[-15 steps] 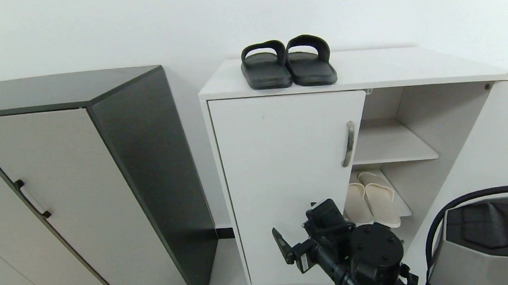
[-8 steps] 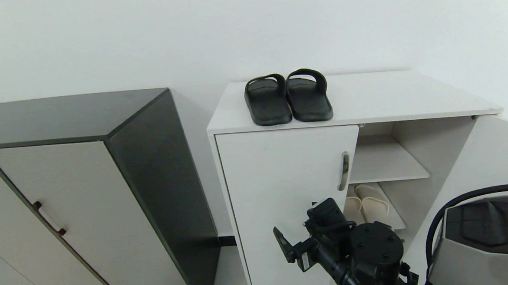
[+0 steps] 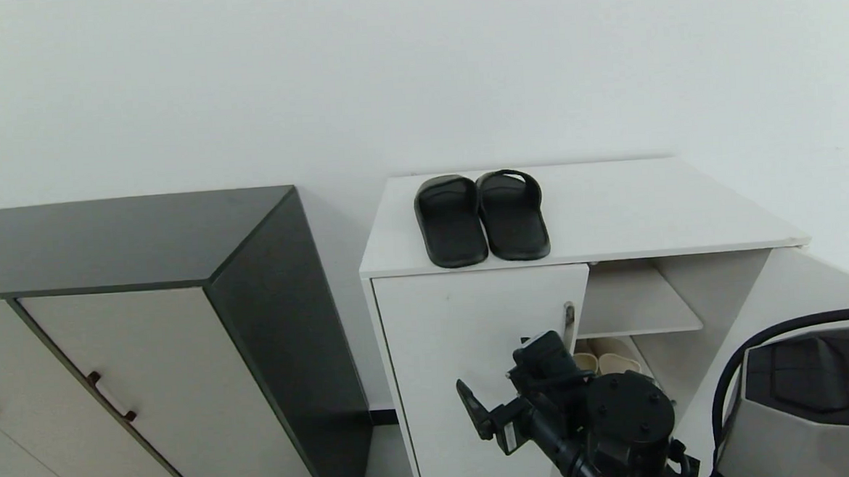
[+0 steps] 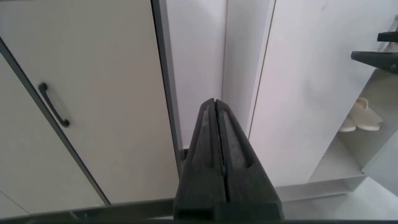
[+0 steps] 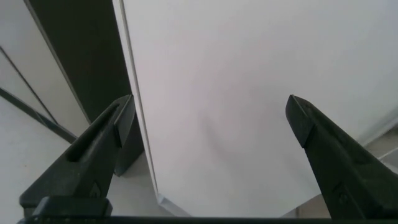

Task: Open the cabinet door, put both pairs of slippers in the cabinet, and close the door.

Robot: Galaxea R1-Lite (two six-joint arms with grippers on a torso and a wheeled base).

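A pair of black slippers lies on top of the white cabinet. A cream pair sits on the cabinet's lower shelf, and also shows in the left wrist view. The cabinet's right side stands open; its left door is closed, with a metal handle. My right gripper is low in front of that closed door, open and holding nothing. My left gripper is shut and empty, facing the gap between the two cabinets.
A dark cabinet with pale doors stands to the left of the white one, with a narrow gap between them. The swung-out right door stands at the far right. An upper shelf inside is bare.
The whole head picture has shifted: both cabinets sit lower in frame and more wall shows, so the camera has moved. The slippers and doors have not changed.
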